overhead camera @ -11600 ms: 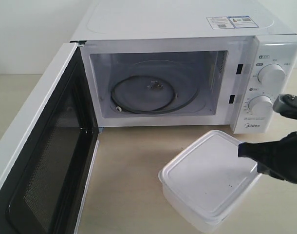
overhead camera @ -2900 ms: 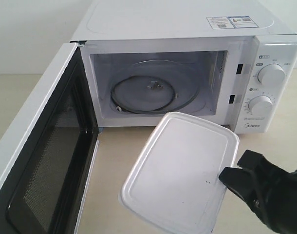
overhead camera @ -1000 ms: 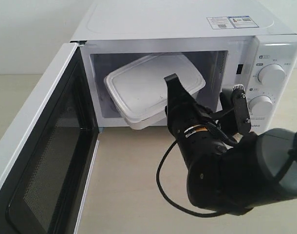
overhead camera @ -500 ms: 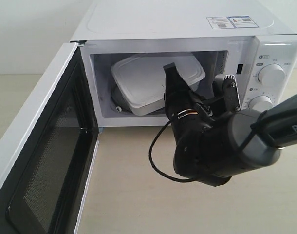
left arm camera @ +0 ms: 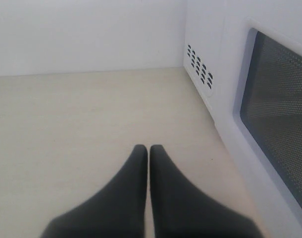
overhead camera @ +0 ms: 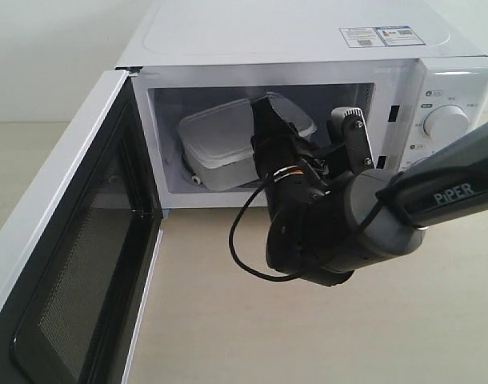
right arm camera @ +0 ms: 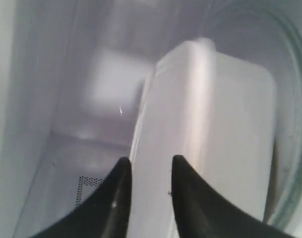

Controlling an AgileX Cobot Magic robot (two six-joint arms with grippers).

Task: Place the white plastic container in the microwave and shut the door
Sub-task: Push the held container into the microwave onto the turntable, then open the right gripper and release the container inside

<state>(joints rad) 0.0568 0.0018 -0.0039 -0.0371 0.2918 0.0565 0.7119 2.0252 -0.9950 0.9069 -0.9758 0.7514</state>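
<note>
Half done: white plastic container [overhead camera: 216,140] is inside the microwave [overhead camera: 292,40] cavity, right gripper [right arm camera: 151,161] jaws opening at its rim. Release, withdrawal and closing remain; door [overhead camera: 60,208] stands wide open. Left gripper [left arm camera: 149,148], jaws together, hangs beside the door.

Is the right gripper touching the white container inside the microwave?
Touching. In the right wrist view, the right gripper straddles the edge of the white plastic container, with its jaws opening.
</note>
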